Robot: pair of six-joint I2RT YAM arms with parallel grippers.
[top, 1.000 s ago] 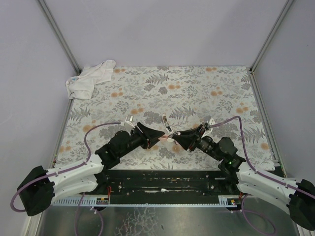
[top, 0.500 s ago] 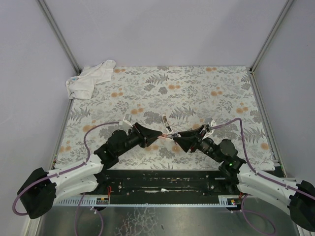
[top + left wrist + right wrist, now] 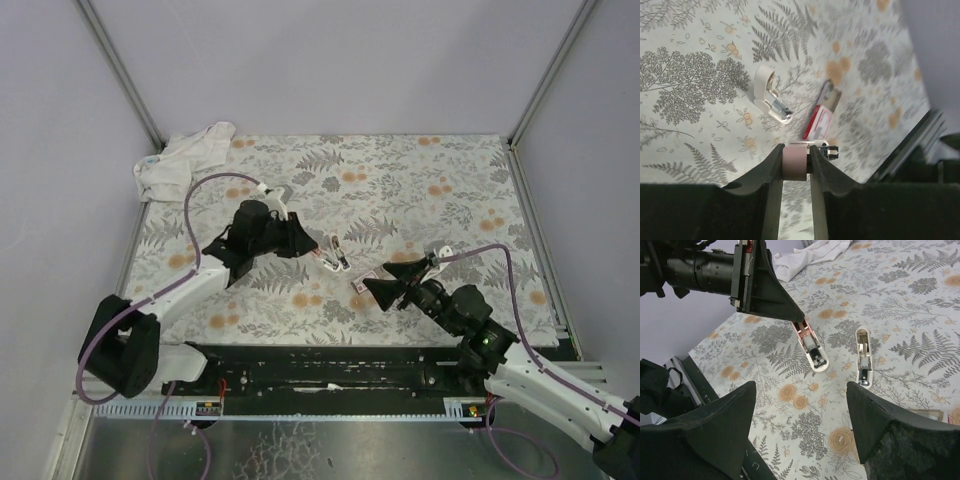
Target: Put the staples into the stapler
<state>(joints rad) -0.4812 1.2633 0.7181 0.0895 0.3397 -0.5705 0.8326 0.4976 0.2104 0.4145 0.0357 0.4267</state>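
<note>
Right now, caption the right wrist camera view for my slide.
Left gripper grips a pink-ended stapler part; a second white part lies beside it on the floral table.

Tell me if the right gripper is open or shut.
Open. The right gripper shows its fingers wide apart in its wrist view, with nothing held between them.

The worktop (image 3: 420,190) is wearing a flat, matt sheet printed with grey ferns and orange flowers. The rag (image 3: 185,160) in the far left corner is looking like soft white cloth, all crumpled. The loose stapler part (image 3: 767,95) is showing smooth white plastic, and the metal strip inside it is shining. The left claw (image 3: 796,152) is looking like dull black plastic and is pinching a smooth pink and white stapler piece (image 3: 811,347). The staples box (image 3: 820,120) is looking like red-pink card. The right claw (image 3: 801,386) is looking matt black too.
</note>
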